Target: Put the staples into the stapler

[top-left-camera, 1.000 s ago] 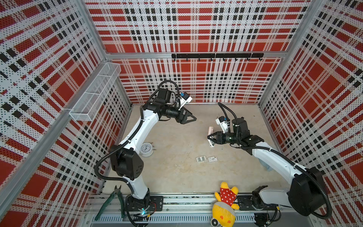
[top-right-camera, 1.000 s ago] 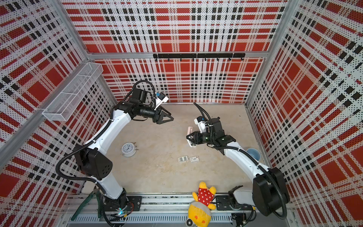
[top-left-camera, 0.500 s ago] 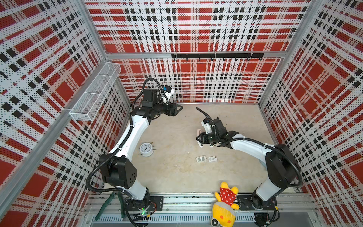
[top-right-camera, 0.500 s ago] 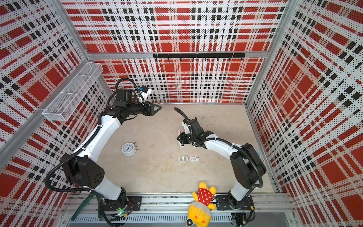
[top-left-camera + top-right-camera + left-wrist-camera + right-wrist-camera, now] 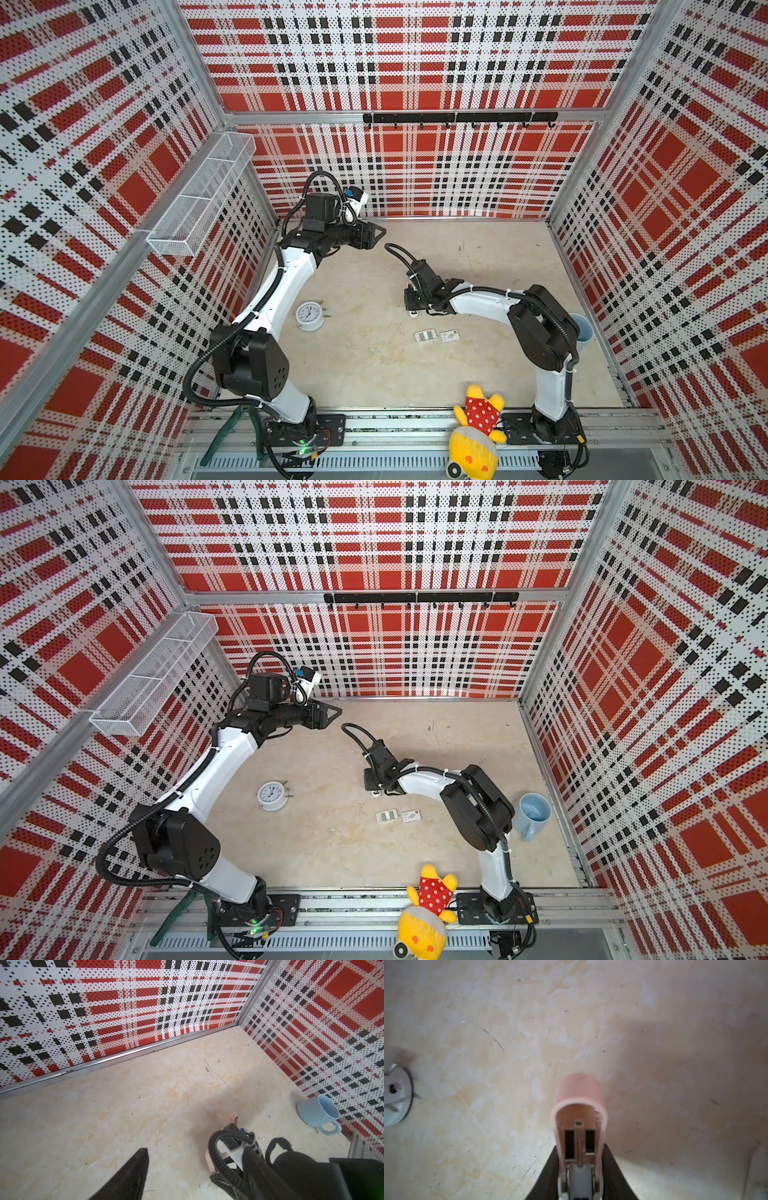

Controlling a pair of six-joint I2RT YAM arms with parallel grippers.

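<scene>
- The right gripper (image 5: 580, 1164) pinches the pink stapler (image 5: 580, 1093) between its two black fingers, low over the table (image 5: 374, 374); we look into its open pink shell.
- The left gripper (image 5: 376, 236) hangs near the back wall, jaws spread, nothing between them.
- The staples (image 5: 425, 336) lie as grey strips on the table, just beside their white card box (image 5: 449, 336), near the stapler but apart from it.
</scene>
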